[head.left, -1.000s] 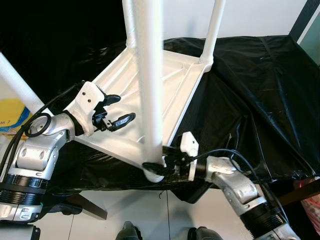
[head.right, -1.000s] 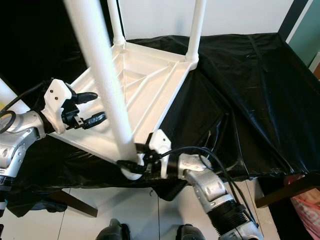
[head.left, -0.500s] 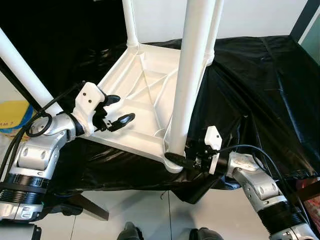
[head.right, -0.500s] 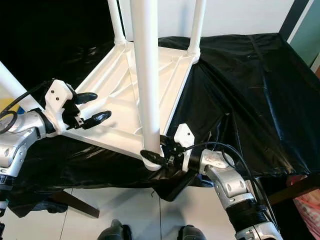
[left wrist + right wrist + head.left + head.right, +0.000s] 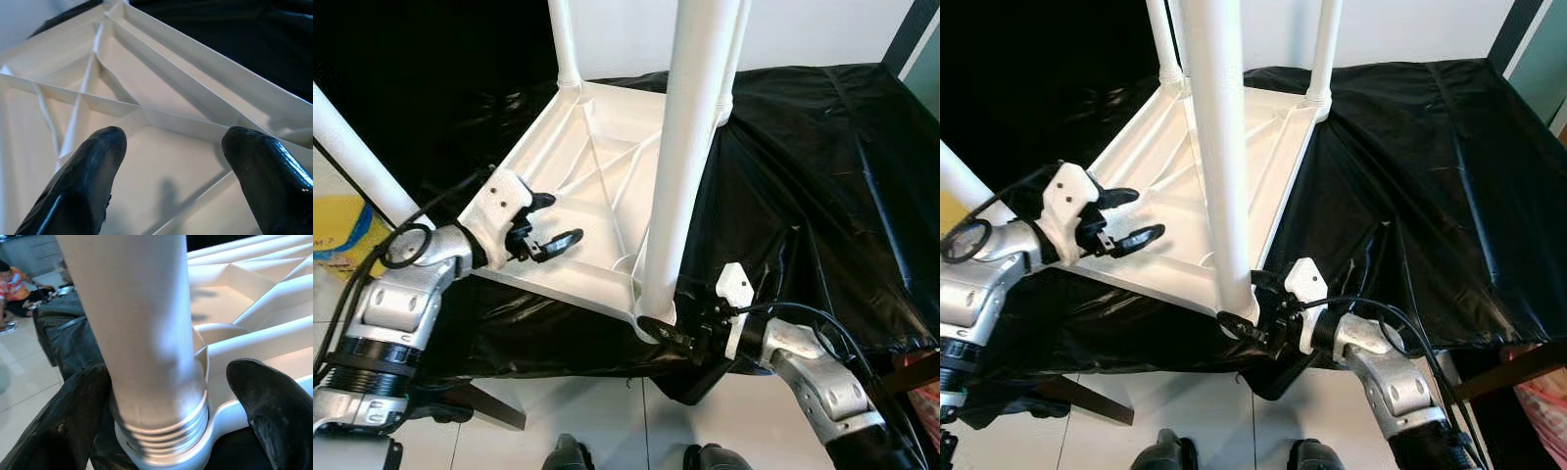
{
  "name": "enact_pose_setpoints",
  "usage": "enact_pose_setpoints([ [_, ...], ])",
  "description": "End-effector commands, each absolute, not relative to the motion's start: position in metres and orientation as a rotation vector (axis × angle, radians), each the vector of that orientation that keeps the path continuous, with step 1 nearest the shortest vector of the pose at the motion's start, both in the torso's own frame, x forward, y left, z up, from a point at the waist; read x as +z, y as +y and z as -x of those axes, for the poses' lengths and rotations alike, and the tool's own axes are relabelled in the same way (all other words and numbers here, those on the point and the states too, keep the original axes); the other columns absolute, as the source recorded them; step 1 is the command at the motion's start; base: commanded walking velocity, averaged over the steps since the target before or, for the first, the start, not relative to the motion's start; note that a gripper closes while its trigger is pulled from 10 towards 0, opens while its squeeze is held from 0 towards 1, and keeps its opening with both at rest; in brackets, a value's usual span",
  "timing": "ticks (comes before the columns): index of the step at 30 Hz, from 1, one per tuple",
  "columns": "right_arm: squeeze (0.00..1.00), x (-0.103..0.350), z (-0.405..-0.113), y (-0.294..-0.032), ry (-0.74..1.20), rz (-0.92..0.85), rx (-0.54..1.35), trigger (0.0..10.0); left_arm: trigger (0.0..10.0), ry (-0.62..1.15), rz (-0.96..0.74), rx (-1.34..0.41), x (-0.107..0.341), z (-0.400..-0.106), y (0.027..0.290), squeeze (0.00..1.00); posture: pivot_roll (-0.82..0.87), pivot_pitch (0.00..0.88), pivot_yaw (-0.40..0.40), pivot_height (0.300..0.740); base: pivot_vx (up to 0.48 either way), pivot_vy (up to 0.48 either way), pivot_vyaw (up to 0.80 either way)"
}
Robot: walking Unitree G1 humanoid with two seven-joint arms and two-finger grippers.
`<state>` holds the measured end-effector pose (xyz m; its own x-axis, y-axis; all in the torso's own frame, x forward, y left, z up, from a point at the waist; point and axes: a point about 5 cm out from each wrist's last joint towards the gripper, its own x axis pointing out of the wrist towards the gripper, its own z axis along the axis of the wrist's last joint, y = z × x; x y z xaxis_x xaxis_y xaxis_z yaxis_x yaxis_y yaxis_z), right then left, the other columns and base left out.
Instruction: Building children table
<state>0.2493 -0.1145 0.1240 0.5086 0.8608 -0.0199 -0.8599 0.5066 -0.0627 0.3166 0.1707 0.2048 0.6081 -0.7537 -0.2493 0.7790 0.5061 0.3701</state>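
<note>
Right tool (image 5: 1252,326) sits at the base of the near leg (image 5: 1219,157), one finger (image 5: 63,426) touching it, the other (image 5: 274,406) apart; not clenched. Leg stands in the corner socket (image 5: 195,455) of the upturned white tabletop (image 5: 597,186), lying on a black-draped surface (image 5: 803,176). Left tool (image 5: 551,223) hovers released over the tabletop's ribbed underside, fingers (image 5: 78,186) spread. Two more legs (image 5: 1324,49) rise at the far corners.
</note>
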Motion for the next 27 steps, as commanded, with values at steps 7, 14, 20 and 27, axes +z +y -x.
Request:
enact_pose_setpoints([
  [7, 0.00, 0.125, -0.238, -0.113, -0.016, 0.075, 1.029, 10.0, 10.0, 0.151, -0.511, -0.961, 0.184, -0.318, 0.164, 0.00, -0.06, 0.123, 0.063, 0.740, 0.000, 0.000, 0.00],
  [14, 0.00, 0.126, -0.236, -0.109, -0.015, 0.088, 1.028, 10.0, 10.0, 0.271, -0.532, -0.888, 0.159, -0.334, 0.152, 0.00, -0.06, 0.118, 0.059, 0.740, 0.000, 0.000, 0.00],
  [20, 0.00, 0.128, -0.238, -0.110, -0.017, 0.102, 1.028, 10.0, 10.0, 0.329, -0.547, -0.872, 0.151, -0.338, 0.151, 0.00, -0.07, 0.117, 0.059, 0.740, 0.000, 0.000, 0.00],
  [27, 0.00, 0.128, -0.240, -0.113, -0.012, 0.115, 1.022, 10.0, 10.0, 0.394, -0.586, -0.848, 0.141, -0.340, 0.155, 0.00, -0.07, 0.115, 0.063, 0.740, 0.000, 0.000, 0.00],
])
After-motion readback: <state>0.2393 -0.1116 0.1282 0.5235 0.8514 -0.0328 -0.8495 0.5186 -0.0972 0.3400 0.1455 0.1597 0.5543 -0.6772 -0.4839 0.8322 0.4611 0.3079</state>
